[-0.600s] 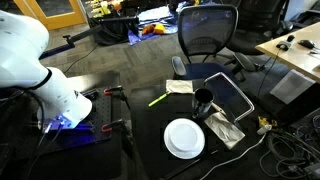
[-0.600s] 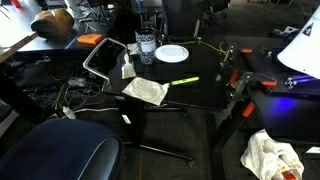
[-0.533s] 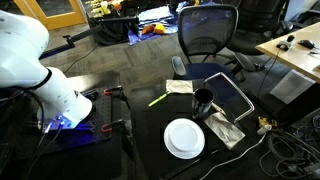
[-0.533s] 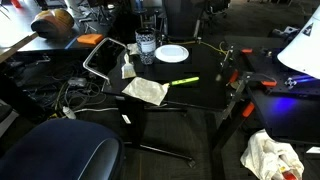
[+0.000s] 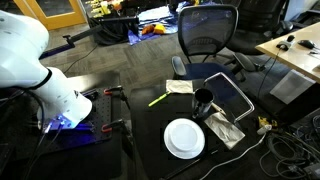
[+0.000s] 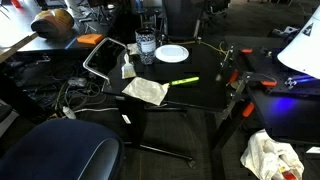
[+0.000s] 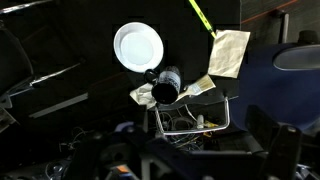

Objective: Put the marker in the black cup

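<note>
- Worktop [image 5: 150,125]: one black surface carries everything. Nothing on it looks handled yet, so I judge the task to be at its opening step, the reach for the marker.
- Robot arm [image 5: 40,70]: one, white, standing well apart from the objects.
- Hand [image 7: 205,160]: it shows only as dark, blurred shapes along the bottom of the wrist view. I cannot tell whether its fingers are apart or together, but nothing appears to be held.
- Metal handle [image 5: 232,97]: one, at the worktop's edge just beyond the cup.
- Round white plate [image 5: 184,138]: one, empty, near the cup.
- Crumpled paper sheets: two, one [image 5: 180,87] just beside the marker and one [image 5: 225,128] between the plate and the handle.
- Black cup [image 5: 203,100]: one, upright with its mouth open. The wrist view [image 7: 167,84] looks into it from above.
- Marker [image 5: 157,99]: one, yellow-green, lying flat on the bare worktop apart from the cup. The next move calls for bringing the hand over it, setting the fingers across its length and closing on its middle. After that it must be lifted, tipped upright and carried to the narrow cup mouth.
</note>
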`<state>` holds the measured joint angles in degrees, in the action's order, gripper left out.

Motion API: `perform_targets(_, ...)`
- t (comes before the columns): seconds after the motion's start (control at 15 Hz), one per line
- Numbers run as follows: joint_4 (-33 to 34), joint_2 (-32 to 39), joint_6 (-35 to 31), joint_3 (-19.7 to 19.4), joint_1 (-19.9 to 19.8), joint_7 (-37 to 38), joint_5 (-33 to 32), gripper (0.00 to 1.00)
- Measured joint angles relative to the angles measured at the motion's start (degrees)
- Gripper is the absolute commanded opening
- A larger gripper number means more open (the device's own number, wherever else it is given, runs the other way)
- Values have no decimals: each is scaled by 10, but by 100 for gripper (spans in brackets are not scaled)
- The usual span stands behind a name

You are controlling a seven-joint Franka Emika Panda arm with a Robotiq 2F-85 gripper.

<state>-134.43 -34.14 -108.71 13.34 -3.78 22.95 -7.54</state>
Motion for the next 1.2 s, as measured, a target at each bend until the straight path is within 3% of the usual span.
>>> perform_targets(0.27,-38,1,-22,-23,19,-33,6,100)
perform_targets(0.8,-181,8,-172,-109,57,-188,62,100)
perform_targets(1.2,-248,59,-274,-119,66,-240,67,100)
